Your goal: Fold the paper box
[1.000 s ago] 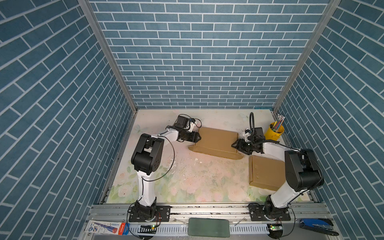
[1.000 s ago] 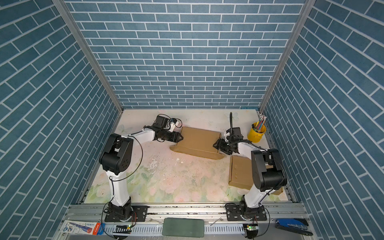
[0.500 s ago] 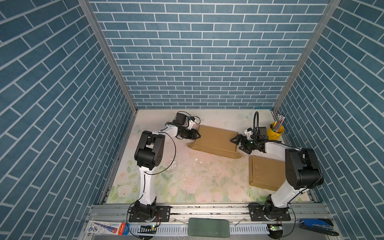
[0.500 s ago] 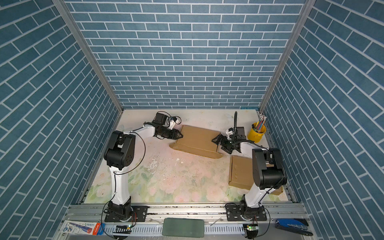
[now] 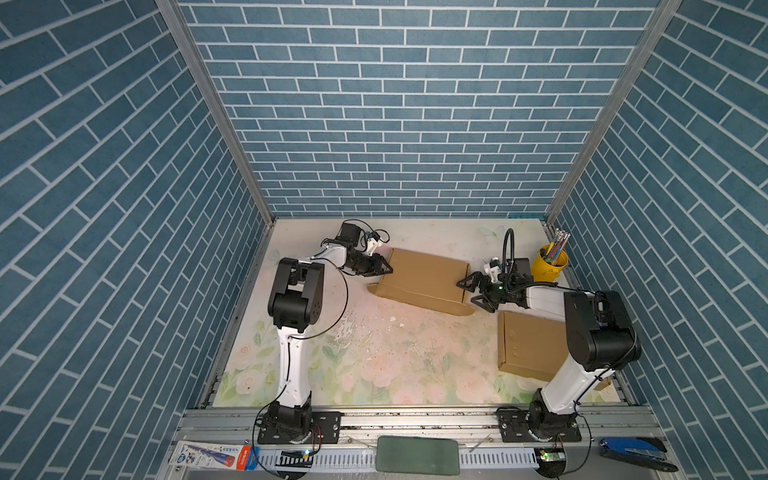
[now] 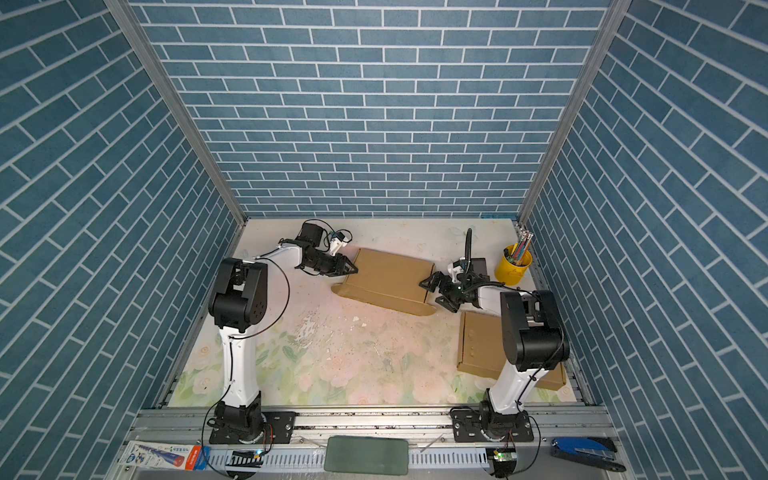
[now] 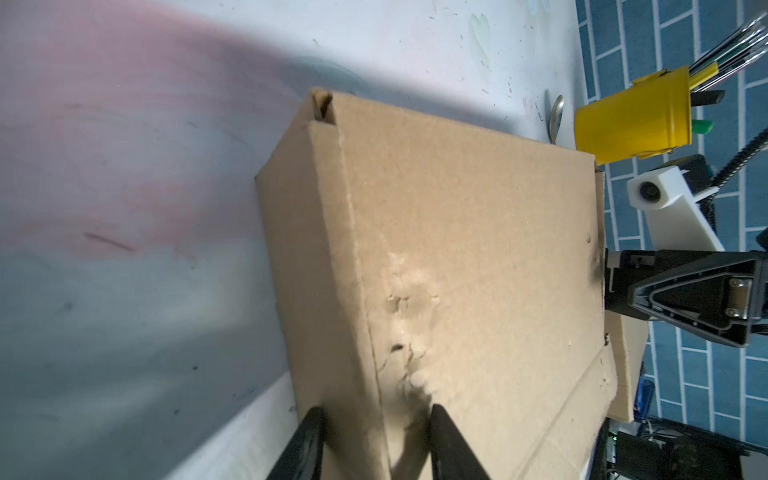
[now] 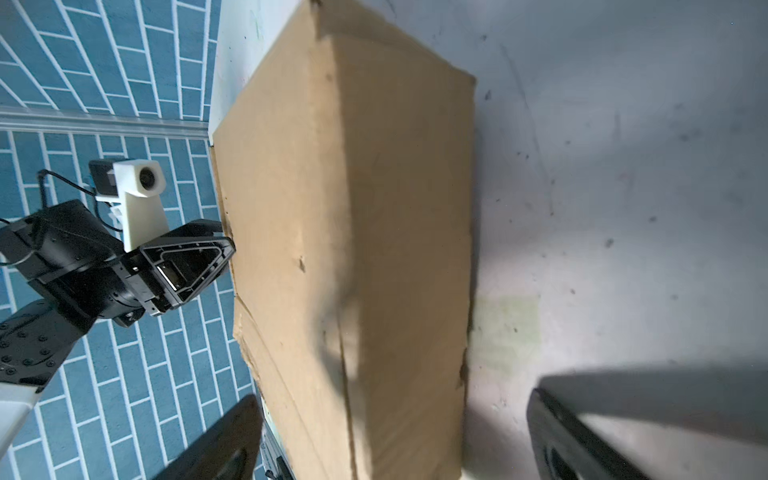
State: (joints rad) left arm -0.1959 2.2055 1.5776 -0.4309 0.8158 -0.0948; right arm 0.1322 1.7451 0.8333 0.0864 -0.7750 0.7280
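the brown cardboard box (image 5: 424, 276), at the floral table's (image 5: 374, 365) 12 o'clock, is likely being squared up: 9 o'clock edge straddled by the narrow left gripper (image 5: 388, 268), hold uncertain; 3 o'clock end awaiting pinching by the wide-spread right gripper (image 5: 467, 291).

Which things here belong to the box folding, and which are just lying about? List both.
In the job:
- paper box
- left gripper, at one end of it
- right gripper, at the opposite end

Lying about:
- second cardboard piece
- yellow cup
- green pad
- blue tool
- printed packet
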